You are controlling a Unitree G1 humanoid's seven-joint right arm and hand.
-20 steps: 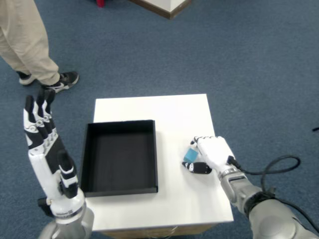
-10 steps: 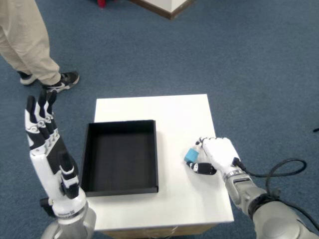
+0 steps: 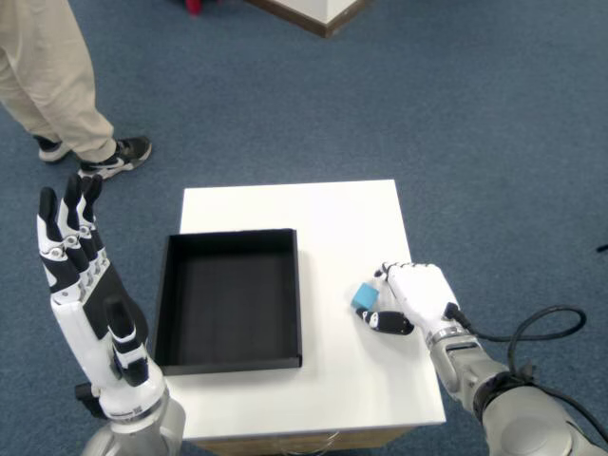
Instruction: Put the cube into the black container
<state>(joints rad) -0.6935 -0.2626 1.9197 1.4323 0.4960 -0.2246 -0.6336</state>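
Since the frame half a second back, left robot hand (image 3: 90, 313) has drifted slightly left and its fingers lean further outward; right robot hand (image 3: 415, 296) and cube (image 3: 365, 296) sit essentially where they were.

Left to right: person's legs in beige trousers (image 3: 47, 76) and dark sneakers (image 3: 112, 159) stand on blue, fine-textured carpet (image 3: 494, 123) at upper left. Left robot hand is raised beside the tabletop, white shell with black joint segments, fingers straight and close together, holding nothing.

Black container (image 3: 229, 298) is a shallow rectangular tray, matte, thin upright walls, interior bare; long axis runs near to far. It rests on the left half of the square, smooth white tabletop (image 3: 313, 214).

Cube is small, light blue, smooth-faced, lying on the tabletop right of the container and well apart from it. It sits slightly rotated against the table edges; no long axis discernible.

Right robot hand is open beside the cube, fingertips just clear of its upper right corner, black-tipped thumb (image 3: 385, 322) just below it. It is not pinching the cube. Black cable (image 3: 532, 323) loops behind the wrist.
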